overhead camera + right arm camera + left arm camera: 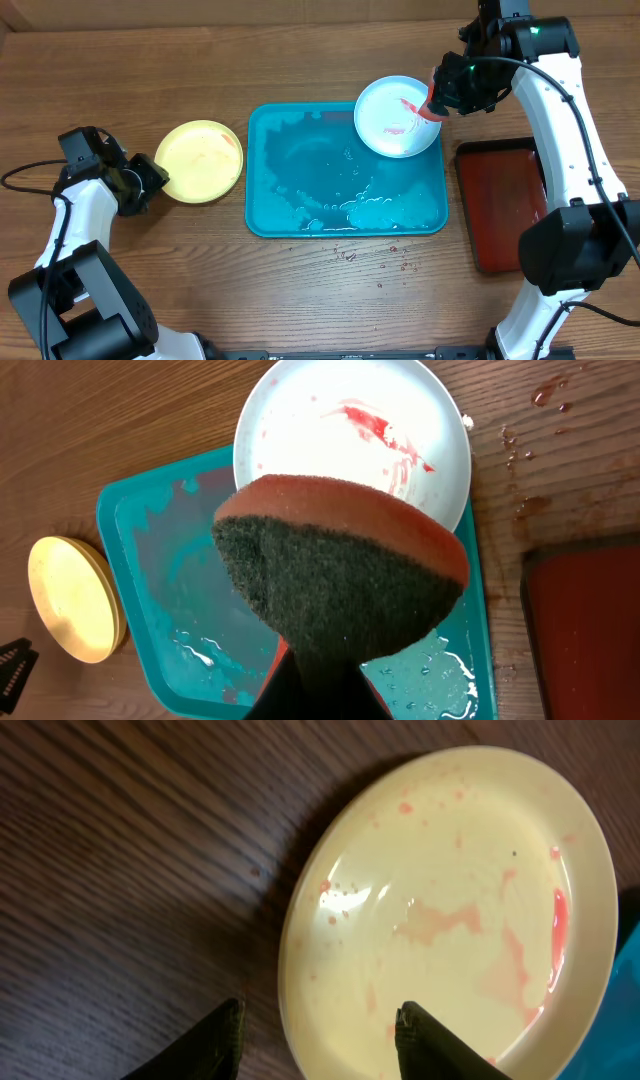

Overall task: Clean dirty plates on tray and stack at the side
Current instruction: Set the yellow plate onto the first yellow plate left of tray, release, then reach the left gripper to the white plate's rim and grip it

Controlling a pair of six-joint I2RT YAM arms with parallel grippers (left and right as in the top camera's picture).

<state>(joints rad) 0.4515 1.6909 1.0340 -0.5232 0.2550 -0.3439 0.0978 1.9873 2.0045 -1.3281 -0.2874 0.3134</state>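
Note:
A yellow plate [200, 160] with pink smears lies on the table left of the teal tray [300, 205]. My left gripper [150, 180] is open at the plate's left edge. In the left wrist view its gripper [320, 1035] straddles the rim of the yellow plate [450, 900], one finger over the wood and one over the plate. A light-blue plate [397, 115] with red smears rests on the tray's far right corner. My right gripper [450, 90] hovers by it, shut on an orange sponge [340, 570] with a dark scouring face, above the blue plate [350, 430].
The tray floor [200, 590] is wet with water streaks. A dark red-brown tray [505, 200] lies to its right. Small reddish drops [390, 265] dot the wood in front of the teal tray.

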